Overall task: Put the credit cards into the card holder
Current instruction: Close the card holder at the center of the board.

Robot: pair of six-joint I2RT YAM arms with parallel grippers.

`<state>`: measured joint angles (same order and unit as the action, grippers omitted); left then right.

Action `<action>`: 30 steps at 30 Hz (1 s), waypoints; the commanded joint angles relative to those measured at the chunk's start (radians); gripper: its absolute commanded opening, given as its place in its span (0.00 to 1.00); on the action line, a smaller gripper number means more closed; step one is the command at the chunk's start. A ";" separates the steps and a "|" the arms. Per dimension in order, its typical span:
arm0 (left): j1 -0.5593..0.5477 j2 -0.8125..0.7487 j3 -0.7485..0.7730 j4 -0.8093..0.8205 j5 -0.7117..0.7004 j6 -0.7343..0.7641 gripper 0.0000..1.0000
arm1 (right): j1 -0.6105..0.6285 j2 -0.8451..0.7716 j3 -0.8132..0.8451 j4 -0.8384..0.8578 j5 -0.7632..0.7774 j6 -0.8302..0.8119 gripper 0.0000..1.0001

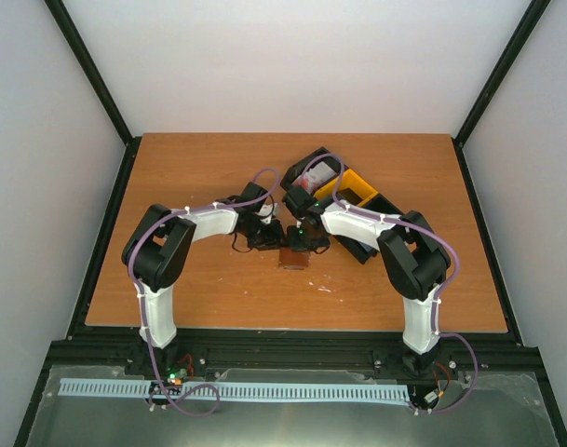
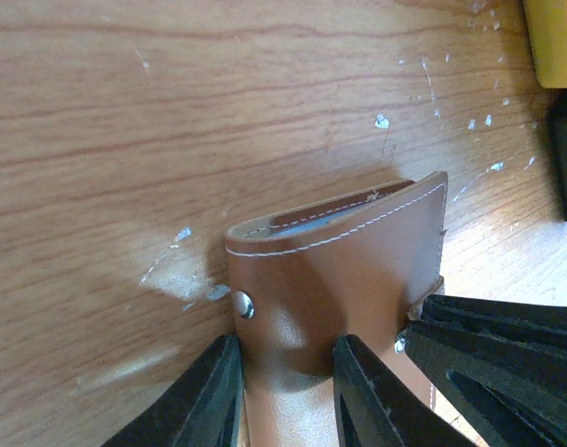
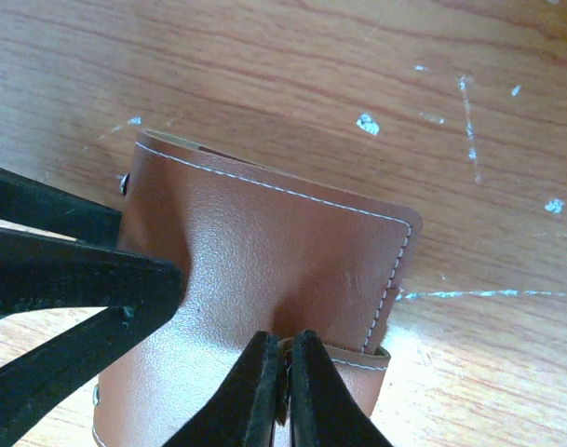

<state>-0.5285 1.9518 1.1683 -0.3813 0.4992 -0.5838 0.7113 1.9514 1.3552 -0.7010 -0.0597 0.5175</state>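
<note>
The brown leather card holder (image 1: pixel 293 258) lies on the table between both arms. In the left wrist view my left gripper (image 2: pixel 286 346) is part open at the card holder (image 2: pixel 339 270), one finger on each side of its narrow folded part by a snap stud. A pale blue-grey strip shows in its slot; I cannot tell whether it is lining or a card. My right gripper (image 3: pixel 288 340) is shut on a thin leather edge of the card holder (image 3: pixel 264 251). A white and red item lies in a black bin at the back.
A black bin (image 1: pixel 300 169), a yellow bin (image 1: pixel 350 191) and another black bin (image 1: pixel 381 207) stand behind the right arm. The yellow bin's corner (image 2: pixel 555 47) shows at the left wrist view's top right. The wooden table (image 1: pixel 199 168) has black rails along its edges.
</note>
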 commanded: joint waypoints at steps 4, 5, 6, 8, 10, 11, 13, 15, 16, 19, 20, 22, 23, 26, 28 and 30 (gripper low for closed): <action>-0.014 0.085 -0.037 -0.077 -0.067 0.025 0.30 | 0.010 0.014 0.019 -0.007 -0.020 0.000 0.05; -0.014 0.085 -0.036 -0.077 -0.068 0.026 0.29 | 0.010 0.014 0.019 -0.008 -0.020 0.000 0.06; -0.014 0.085 -0.036 -0.076 -0.067 0.026 0.29 | 0.010 0.018 0.020 -0.008 -0.021 -0.004 0.06; -0.014 0.085 -0.036 -0.076 -0.067 0.027 0.29 | 0.011 0.025 0.022 -0.011 -0.026 -0.008 0.07; -0.014 0.087 -0.036 -0.077 -0.066 0.027 0.29 | 0.011 0.027 0.019 -0.005 -0.035 -0.009 0.08; -0.014 0.087 -0.036 -0.077 -0.066 0.025 0.29 | 0.011 0.027 0.019 -0.003 -0.038 -0.008 0.09; -0.014 0.087 -0.035 -0.077 -0.067 0.026 0.29 | 0.012 0.027 0.016 0.003 -0.046 -0.008 0.10; -0.014 0.087 -0.035 -0.078 -0.066 0.025 0.29 | 0.012 0.028 0.019 0.003 -0.046 -0.010 0.12; -0.014 0.088 -0.035 -0.077 -0.066 0.025 0.29 | 0.012 0.026 0.018 0.006 -0.047 -0.010 0.13; -0.014 0.090 -0.035 -0.078 -0.066 0.025 0.29 | 0.012 0.018 0.016 0.011 -0.048 -0.009 0.15; -0.014 0.090 -0.033 -0.078 -0.066 0.025 0.29 | 0.013 0.018 0.016 0.012 -0.051 -0.008 0.16; -0.014 0.091 -0.032 -0.077 -0.067 0.025 0.29 | 0.012 0.016 0.016 0.014 -0.052 -0.007 0.16; -0.014 0.091 -0.032 -0.078 -0.065 0.025 0.29 | 0.012 0.015 0.018 0.014 -0.052 -0.007 0.17; -0.014 0.091 -0.032 -0.077 -0.066 0.025 0.29 | 0.013 0.012 0.015 0.014 -0.049 -0.005 0.18; -0.014 0.091 -0.032 -0.078 -0.066 0.027 0.29 | 0.012 0.005 0.014 0.017 -0.048 -0.002 0.18; -0.014 0.091 -0.033 -0.077 -0.065 0.026 0.29 | 0.013 0.000 0.009 0.023 -0.044 0.000 0.18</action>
<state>-0.5285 1.9553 1.1717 -0.3813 0.5022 -0.5831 0.7116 1.9518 1.3556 -0.6979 -0.0944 0.5129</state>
